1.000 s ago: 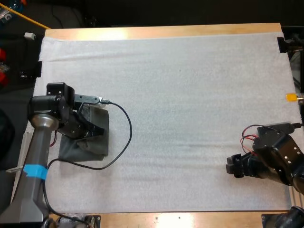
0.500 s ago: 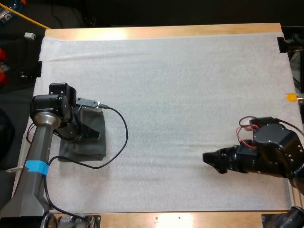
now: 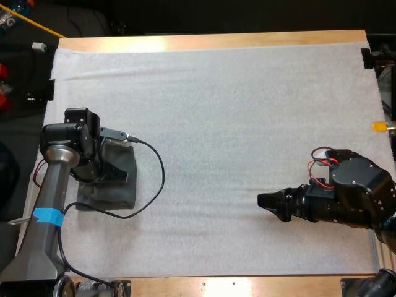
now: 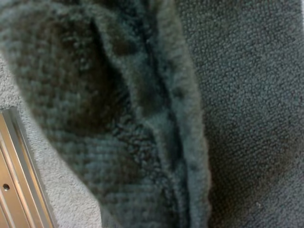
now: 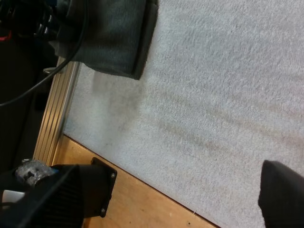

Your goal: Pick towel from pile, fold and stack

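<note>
Guessing stacking step: left gripper (image 3: 114, 170) at folded towel (image 3: 114, 197), grip can't tell; lift straight so folds hold. Right gripper (image 3: 267, 207) wide open, empty.

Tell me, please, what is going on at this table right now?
Two robot arms are working on towel folding. The left tool is well above the table, at a dark grey-green towel that lies near the left edge of the white mat. The right tool hovers open over bare mat on the right side, pointing toward the towel and holding nothing.
</note>
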Controlling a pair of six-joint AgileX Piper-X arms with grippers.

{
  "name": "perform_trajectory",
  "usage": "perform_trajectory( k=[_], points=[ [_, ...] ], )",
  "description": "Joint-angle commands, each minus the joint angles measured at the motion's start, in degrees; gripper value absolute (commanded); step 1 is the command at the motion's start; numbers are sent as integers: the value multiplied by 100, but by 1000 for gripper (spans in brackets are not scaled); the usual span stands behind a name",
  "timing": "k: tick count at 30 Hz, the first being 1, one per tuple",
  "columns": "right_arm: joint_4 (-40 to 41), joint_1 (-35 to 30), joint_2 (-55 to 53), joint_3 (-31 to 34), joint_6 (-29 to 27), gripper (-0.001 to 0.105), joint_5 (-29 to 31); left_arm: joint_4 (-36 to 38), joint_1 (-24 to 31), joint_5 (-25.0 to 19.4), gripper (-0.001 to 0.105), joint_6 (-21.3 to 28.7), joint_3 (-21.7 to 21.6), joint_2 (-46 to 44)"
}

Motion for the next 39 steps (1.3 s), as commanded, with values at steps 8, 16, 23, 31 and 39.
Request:
perform_trajectory(
  k=[8,16,23,31,39],
  points=[
    [-14,-1,-6,-21,-20,74,-87,20,3,-146,31,7,2,-8],
    [-14,-1,-6,-21,-20,74,-87,-85,3,-1744,55,-54,2,-8],
    [24,-1,-6,-21,-20,74,-87,-105,3,-1411,49,-257,2,-50],
    [24,-1,-6,-21,-20,74,-87,-158,258,238,49,-422,27,-49],
    [24,-1,-6,-21,-20,74,-87,-476,1004,1604,49,-434,324,-35]
  ],
)
